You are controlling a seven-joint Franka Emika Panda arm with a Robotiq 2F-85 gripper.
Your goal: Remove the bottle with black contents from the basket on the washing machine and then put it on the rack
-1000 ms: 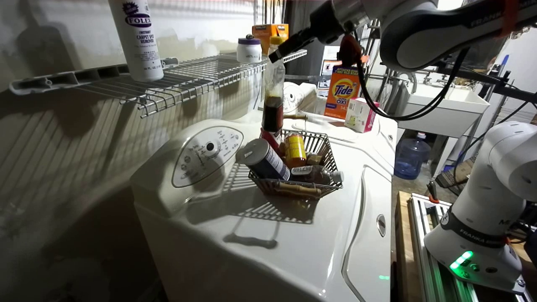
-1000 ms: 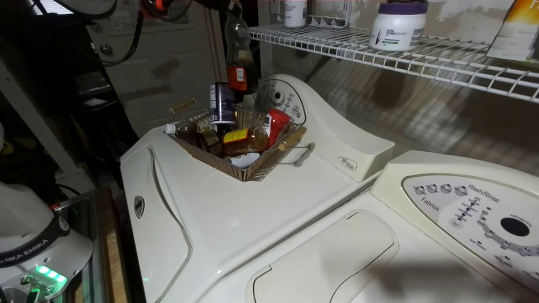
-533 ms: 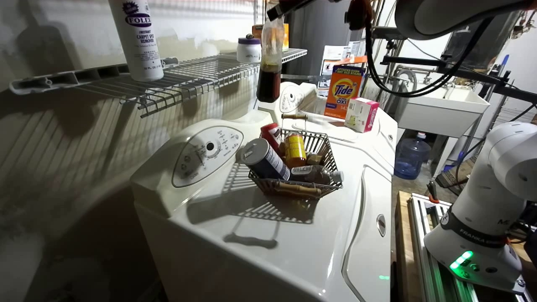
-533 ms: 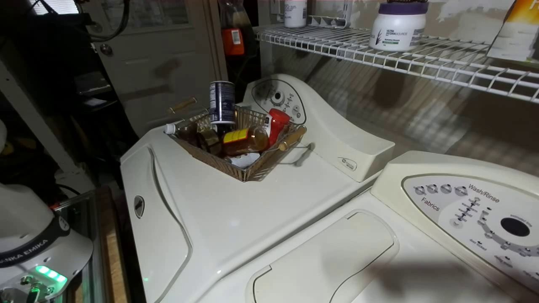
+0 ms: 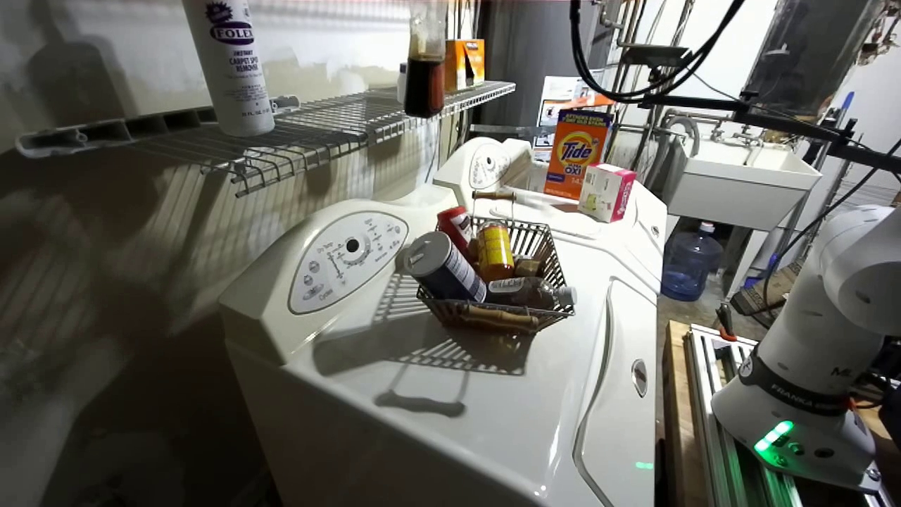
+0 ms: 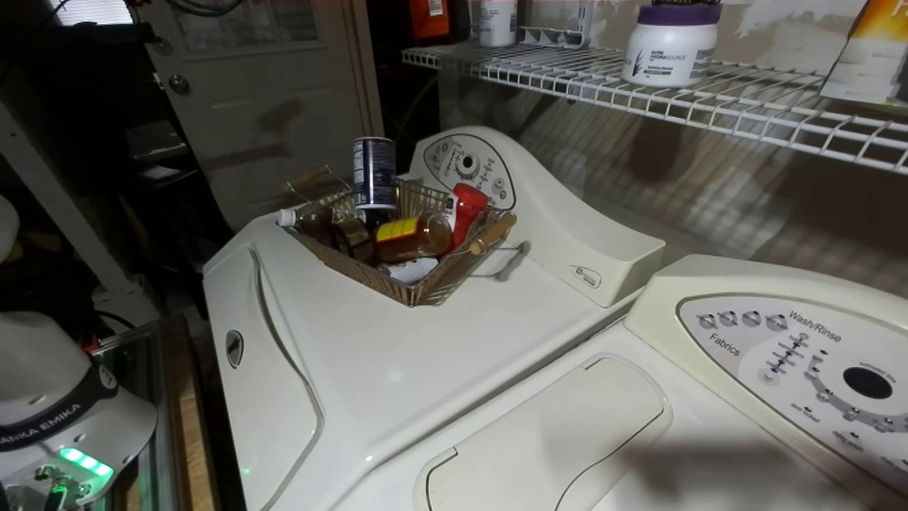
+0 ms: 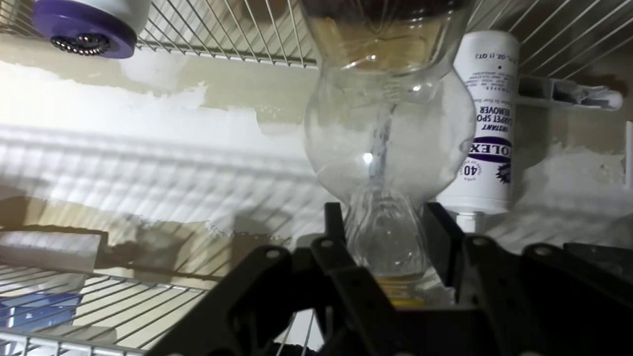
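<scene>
Bottle with black contents (image 5: 425, 83) upright, base down, long axis near vertical; pincer (image 7: 386, 232) gripping its neck.

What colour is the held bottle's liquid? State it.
The liquid is dark reddish-brown, nearly black, clearest in an exterior view.

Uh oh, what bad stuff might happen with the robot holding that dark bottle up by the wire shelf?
The bottle with black contents might slip and fall, since the gripper holds it just by its narrow upper part.

It could bump the white FOLEX bottle or the purple-lidded jar, because both stand on the rack it is near.

It might wobble or tip when set down, as the rack is only thin rods with gaps.
</scene>
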